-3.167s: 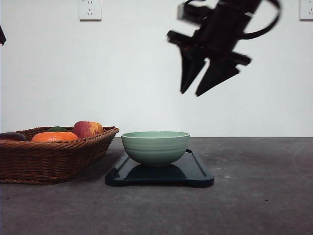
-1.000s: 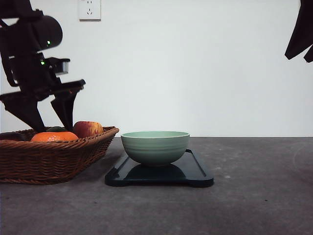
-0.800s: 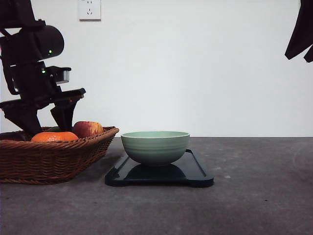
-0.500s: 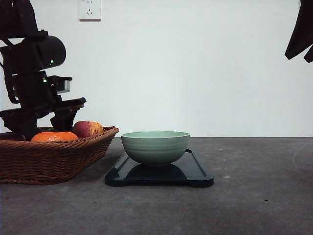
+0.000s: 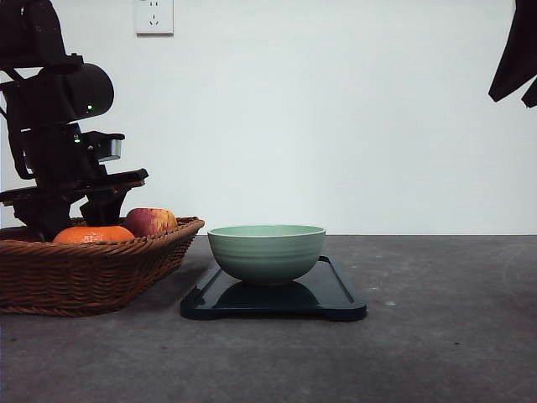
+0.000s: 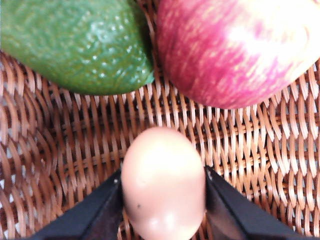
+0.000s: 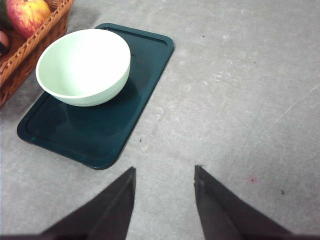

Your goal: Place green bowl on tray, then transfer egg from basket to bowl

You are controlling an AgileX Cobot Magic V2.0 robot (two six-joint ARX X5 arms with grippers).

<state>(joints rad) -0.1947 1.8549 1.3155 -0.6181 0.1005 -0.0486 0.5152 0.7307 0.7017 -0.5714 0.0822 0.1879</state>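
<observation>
The green bowl [image 5: 266, 252] [image 7: 82, 67] stands upright and empty on the dark tray [image 5: 336, 298] [image 7: 100, 135]. To the left, the wicker basket [image 5: 84, 273] [image 6: 75, 140] holds the egg [image 6: 162, 182], which lies on the woven floor. My left gripper [image 5: 77, 214] [image 6: 162, 177] reaches down into the basket, its two black fingers pressed against either side of the egg. My right gripper [image 5: 513, 59] [image 7: 164, 169] hangs high at the far right, open with nothing between its fingers.
A red-yellow apple [image 5: 151, 222] [image 6: 240, 50] and a green avocado [image 6: 75, 45] lie just beyond the egg. An orange fruit [image 5: 92, 234] sits in the basket too. Bare grey table [image 7: 240, 100] stretches right of the tray.
My left arm has sunk lower into the basket, its fingers now behind the rim. The right arm left the centre and stays at the top right.
</observation>
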